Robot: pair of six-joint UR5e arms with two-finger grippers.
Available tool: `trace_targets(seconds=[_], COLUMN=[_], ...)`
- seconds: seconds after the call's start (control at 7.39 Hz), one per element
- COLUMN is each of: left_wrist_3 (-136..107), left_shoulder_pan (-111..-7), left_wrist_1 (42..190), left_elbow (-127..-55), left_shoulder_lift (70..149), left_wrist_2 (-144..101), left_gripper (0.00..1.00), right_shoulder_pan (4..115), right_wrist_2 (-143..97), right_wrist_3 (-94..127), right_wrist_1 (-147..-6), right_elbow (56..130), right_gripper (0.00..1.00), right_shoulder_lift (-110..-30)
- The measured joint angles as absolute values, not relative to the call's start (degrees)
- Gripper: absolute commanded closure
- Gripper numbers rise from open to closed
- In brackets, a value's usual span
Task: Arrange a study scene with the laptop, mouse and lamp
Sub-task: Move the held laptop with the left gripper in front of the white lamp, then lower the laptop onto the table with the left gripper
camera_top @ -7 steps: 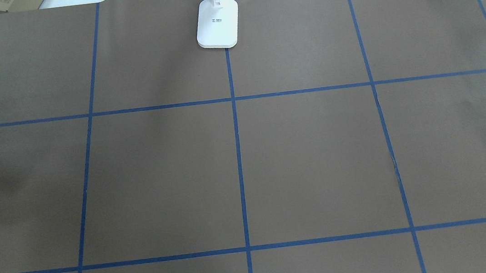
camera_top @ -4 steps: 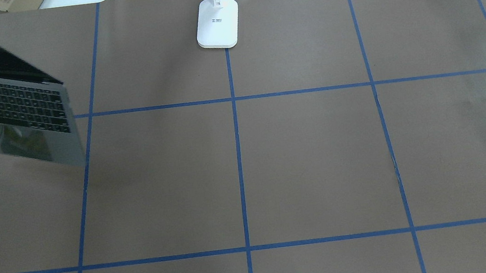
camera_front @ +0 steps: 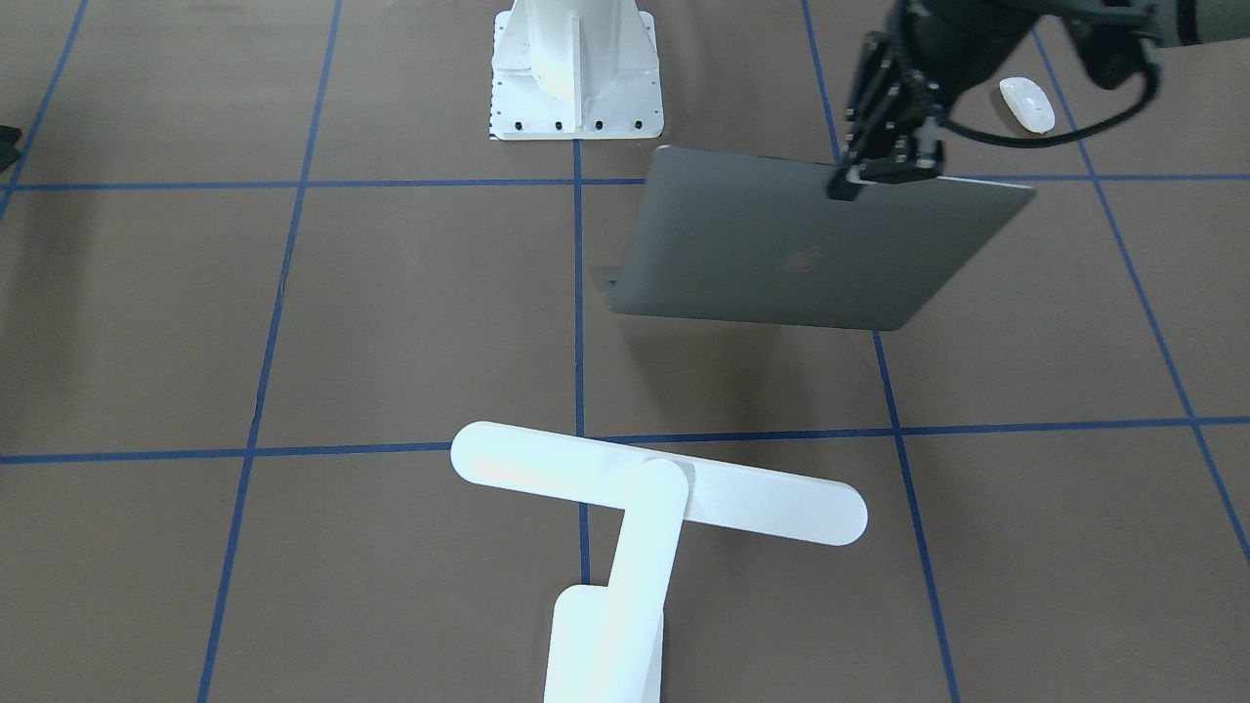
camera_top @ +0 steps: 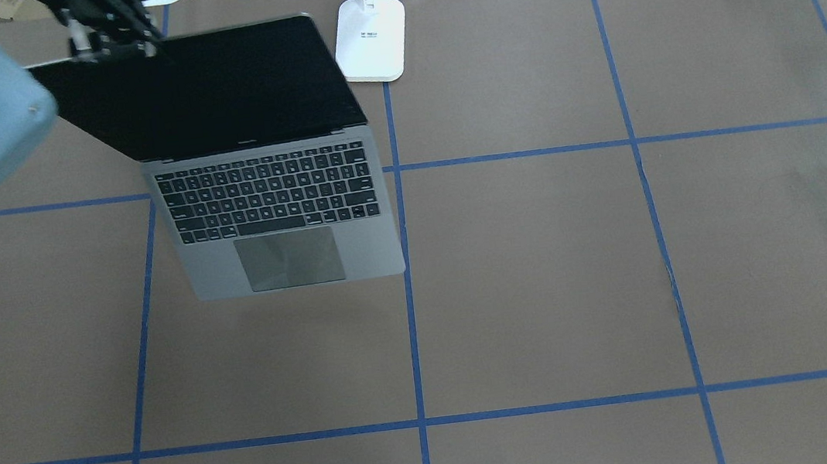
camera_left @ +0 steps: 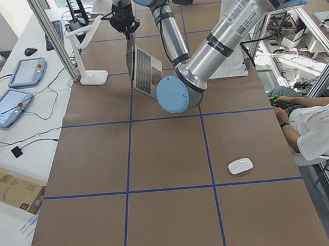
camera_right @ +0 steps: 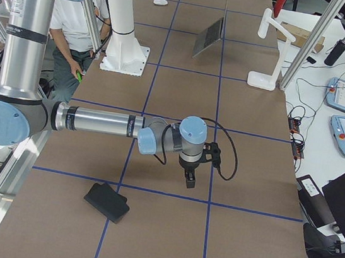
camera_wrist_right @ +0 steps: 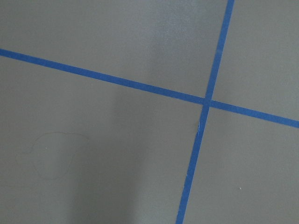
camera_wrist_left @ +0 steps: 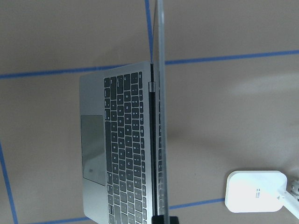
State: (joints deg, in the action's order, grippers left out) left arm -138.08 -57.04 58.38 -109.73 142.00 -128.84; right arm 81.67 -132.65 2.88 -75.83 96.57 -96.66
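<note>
The space-grey laptop (camera_top: 280, 224) is open and appears to hang well above the table, left of the centre line, its black screen facing the robot. My left gripper (camera_top: 113, 50) is shut on the top edge of the laptop lid (camera_front: 811, 254), near its middle. The left wrist view looks straight down the screen edge onto the keyboard (camera_wrist_left: 126, 149). The white lamp (camera_front: 659, 493) stands at the far middle edge, its base (camera_top: 370, 38) just right of the screen. The white mouse (camera_front: 1027, 104) lies near the robot's left end. My right gripper (camera_right: 190, 181) points down at bare table; whether it is open or shut I cannot tell.
The white bolted pedestal (camera_front: 576, 68) stands at the robot's side, centre. A black flat object (camera_right: 107, 202) lies near the table's right end. A seated person (camera_left: 327, 130) is beside the table behind the robot. Blue tape lines grid the brown table (camera_top: 543, 279).
The laptop came in from the overhead view's left edge and moved right to beside the centre line. The left arm and gripper now show at the top left. The lamp has not moved.
</note>
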Motion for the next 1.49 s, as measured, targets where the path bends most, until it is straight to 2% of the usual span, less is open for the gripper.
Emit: trace_targets(seconds=[0.27,0.68,0.95,1.49], left_wrist_3=[-142.92,-144.88,-145.02,-144.68], left_shoulder_pan=[-50.74,-48.67,-47.8,-47.23], left_wrist_1=[59.65,69.13,75.05,82.14], left_elbow=[-98.68,-83.24,-77.65,-71.34], left_shoulder_lift=[151.02,157.98,158.81,158.84], left_wrist_2=[-123.76,-122.47,-120.97,-119.5], left_gripper=[1.0,1.0,1.0,1.0], right_shoulder_pan=[81.68,81.65,81.65,81.65], right_wrist_2=[-132.69,-132.65,-132.64,-132.71], right_wrist_3=[2.9,2.9,2.9,2.88], right_wrist_1=[-75.81,-75.85,-75.83,-75.76], right_elbow=[96.05,95.5,94.89,94.28], right_gripper=[0.01,0.01,0.01,0.01], right_shoulder_lift=[-96.38,-96.25,-96.17,-96.08])
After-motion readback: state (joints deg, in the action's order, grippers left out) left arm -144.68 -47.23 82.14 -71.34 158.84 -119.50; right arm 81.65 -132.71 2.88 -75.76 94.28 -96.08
